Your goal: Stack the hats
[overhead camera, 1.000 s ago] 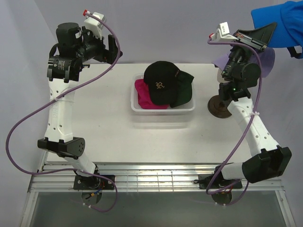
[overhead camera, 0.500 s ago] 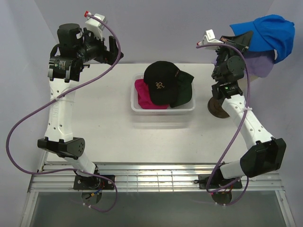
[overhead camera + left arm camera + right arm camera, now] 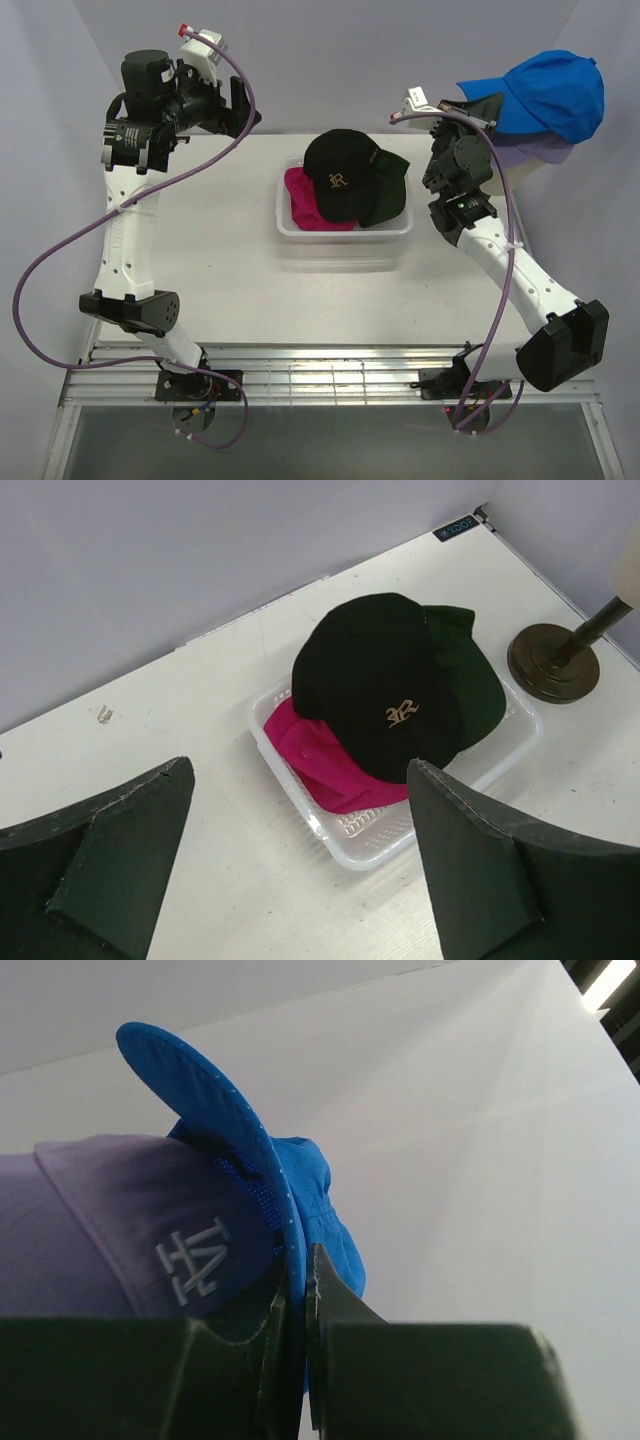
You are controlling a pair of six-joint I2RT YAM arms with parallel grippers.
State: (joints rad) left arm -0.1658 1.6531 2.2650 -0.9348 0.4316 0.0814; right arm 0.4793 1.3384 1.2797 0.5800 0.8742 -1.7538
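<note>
My right gripper (image 3: 482, 106) is shut on the brim of the bright blue cap (image 3: 555, 92) and holds it over the lavender LA cap (image 3: 540, 153) at the far right. In the right wrist view the blue brim (image 3: 205, 1110) is pinched between the fingers (image 3: 298, 1265), with the lavender cap (image 3: 110, 1210) right beside it. The black cap with the gold emblem (image 3: 340, 170) lies on the magenta cap (image 3: 303, 208) and the dark green cap (image 3: 392, 190) in the basket. My left gripper (image 3: 240, 105) is open and empty, high at the far left.
The white mesh basket (image 3: 345, 236) stands mid-table; the left wrist view shows its rim (image 3: 400, 845). The mannequin's brown stand (image 3: 553, 662) is to the basket's right; its head is hidden under the lavender cap. My right arm (image 3: 500, 260) crosses the table's right side.
My right gripper has swung left with the blue cap, bringing it from the frame's upper right edge to over the lavender cap. The left arm has not moved.
</note>
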